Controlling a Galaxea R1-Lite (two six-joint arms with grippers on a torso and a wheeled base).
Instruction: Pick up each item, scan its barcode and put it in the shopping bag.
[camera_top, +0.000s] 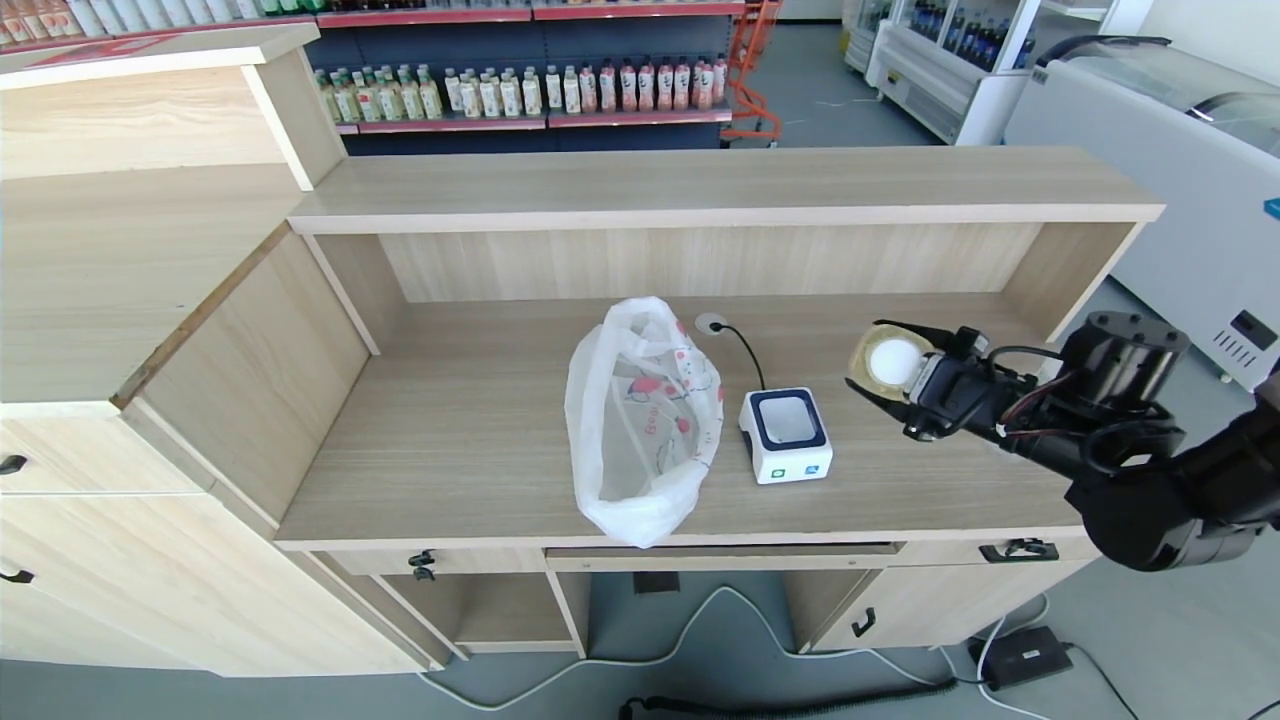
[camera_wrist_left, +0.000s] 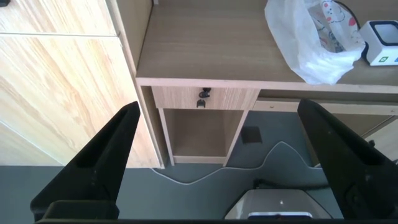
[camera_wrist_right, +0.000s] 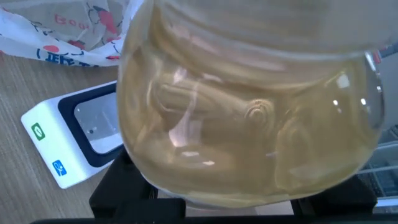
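White scanner (camera_top: 787, 434) between shopping bag (camera_top: 645, 420) and right hand (camera_top: 868, 357) grasping jar (camera_top: 895, 362); left hand (camera_wrist_left: 219, 112) released

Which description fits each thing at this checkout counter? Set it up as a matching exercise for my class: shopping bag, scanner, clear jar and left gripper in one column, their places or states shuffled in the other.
Things
1. shopping bag
2. scanner
3. clear jar
4. left gripper

Descriptions
A. gripped by the right gripper, to the right of the scanner
B. open, holding nothing, raised in front of the counter
C. white box on the counter with a black cable running back
D. slumped on the counter, left of the scanner

Pairs: 1-D, 2-C, 3-A, 4-B
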